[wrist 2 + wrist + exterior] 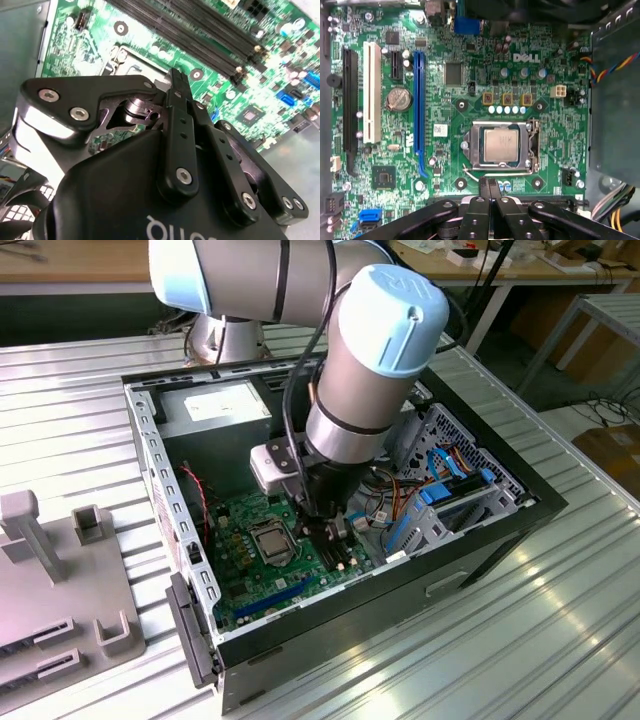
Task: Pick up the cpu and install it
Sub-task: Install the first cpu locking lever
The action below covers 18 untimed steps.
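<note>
The cpu point(501, 145) lies flat in the black-and-silver socket frame point(534, 146) on the green motherboard point(470, 75), its silver-grey top showing. In the exterior view the cpu point(270, 538) sits inside the open computer case point(480, 540). My gripper point(489, 184) hangs just above the board beside the socket's edge, its two black fingers pressed together with nothing between them. A thin wire lever point(470, 175) of the socket runs right by the fingertips. In the exterior view my gripper point(328, 536) is to the right of the cpu. The shut gripper point(176, 77) points down at the board.
A drive cage with blue cables point(450, 490) fills the case's right side, and a power supply point(225, 405) sits at the back. Memory slots point(200, 25) and expansion slots point(372, 90) flank the socket. Grey fixtures point(30, 530) stand on the ribbed table at the exterior view's left.
</note>
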Each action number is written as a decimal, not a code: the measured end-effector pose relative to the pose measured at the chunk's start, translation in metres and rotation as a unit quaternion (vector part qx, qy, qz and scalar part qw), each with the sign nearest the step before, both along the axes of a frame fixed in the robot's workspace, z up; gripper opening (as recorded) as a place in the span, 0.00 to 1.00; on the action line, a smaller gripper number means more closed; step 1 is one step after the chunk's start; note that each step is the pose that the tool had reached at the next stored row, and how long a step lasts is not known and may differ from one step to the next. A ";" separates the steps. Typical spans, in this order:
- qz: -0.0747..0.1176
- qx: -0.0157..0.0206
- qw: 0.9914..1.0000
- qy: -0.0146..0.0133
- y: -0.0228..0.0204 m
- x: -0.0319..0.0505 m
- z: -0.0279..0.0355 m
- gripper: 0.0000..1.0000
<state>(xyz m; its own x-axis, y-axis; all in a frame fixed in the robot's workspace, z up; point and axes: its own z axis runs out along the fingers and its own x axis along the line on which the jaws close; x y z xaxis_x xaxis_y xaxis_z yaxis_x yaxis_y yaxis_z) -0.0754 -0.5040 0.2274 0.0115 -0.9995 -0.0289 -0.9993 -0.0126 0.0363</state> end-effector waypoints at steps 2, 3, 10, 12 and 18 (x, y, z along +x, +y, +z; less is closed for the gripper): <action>0.000 0.000 1.000 -0.001 0.0003 -0.0046 0.0000 0.11; 0.000 0.000 1.000 -0.002 0.0006 -0.0064 0.0001 0.11; 0.000 0.000 1.000 -0.009 0.0029 -0.0114 0.0070 0.11; 0.000 0.000 1.000 -0.011 0.0035 -0.0144 0.0074 0.11; 0.000 0.000 1.000 -0.012 0.0035 -0.0152 0.0076 0.11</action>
